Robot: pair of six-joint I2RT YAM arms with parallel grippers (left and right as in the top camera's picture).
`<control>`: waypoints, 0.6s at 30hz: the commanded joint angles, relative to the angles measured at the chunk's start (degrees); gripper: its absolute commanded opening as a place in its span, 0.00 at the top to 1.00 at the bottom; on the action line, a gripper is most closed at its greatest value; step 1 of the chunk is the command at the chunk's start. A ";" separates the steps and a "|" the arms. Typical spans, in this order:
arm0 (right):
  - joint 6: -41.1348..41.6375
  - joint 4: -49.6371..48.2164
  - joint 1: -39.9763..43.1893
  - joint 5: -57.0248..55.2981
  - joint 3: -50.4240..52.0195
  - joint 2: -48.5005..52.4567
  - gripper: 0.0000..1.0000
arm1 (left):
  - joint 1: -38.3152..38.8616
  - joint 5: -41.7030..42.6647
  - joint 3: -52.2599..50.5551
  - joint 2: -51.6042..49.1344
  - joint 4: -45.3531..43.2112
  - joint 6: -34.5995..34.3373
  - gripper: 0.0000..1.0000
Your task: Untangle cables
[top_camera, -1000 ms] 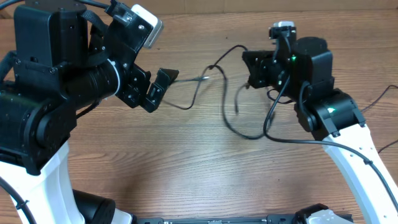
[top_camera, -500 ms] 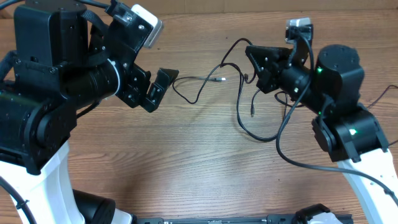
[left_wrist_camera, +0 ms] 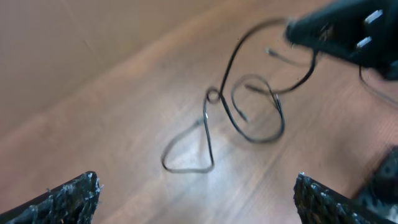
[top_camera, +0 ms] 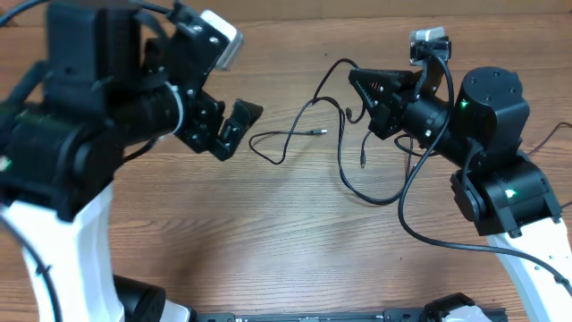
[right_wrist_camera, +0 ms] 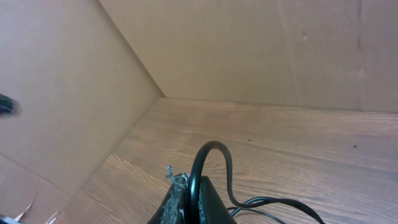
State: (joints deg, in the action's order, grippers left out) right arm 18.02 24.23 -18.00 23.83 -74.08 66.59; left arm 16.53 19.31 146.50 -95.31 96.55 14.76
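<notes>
Cables (top_camera: 342, 165): thin black cords, lying looped on the desk (top_camera: 268, 241) between the two tools. One strand is rising into the right tool (top_camera: 356, 94), which is clenching it above the desk. The left tool (top_camera: 231, 130) is hanging released, grasping nothing. The slack loop (top_camera: 273, 154) and plug (top_camera: 320, 133) are lying just ahead of the left tool, stretching lengthwise toward the right tool; the left arm is sitting nearer.

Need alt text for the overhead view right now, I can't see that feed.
The right gripper is shut on the cables, which loop down across the wooden table. The left gripper hovers open beside them, empty.
</notes>
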 commanded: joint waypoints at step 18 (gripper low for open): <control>1.70 -2.69 0.13 1.38 -1.01 -0.92 0.96 | 0.44 11.10 -20.79 -20.72 -7.08 -1.07 0.00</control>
State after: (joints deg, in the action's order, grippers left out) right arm 19.49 22.06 -17.98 25.12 -74.08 66.59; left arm 16.53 26.02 126.02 -112.84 90.17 14.61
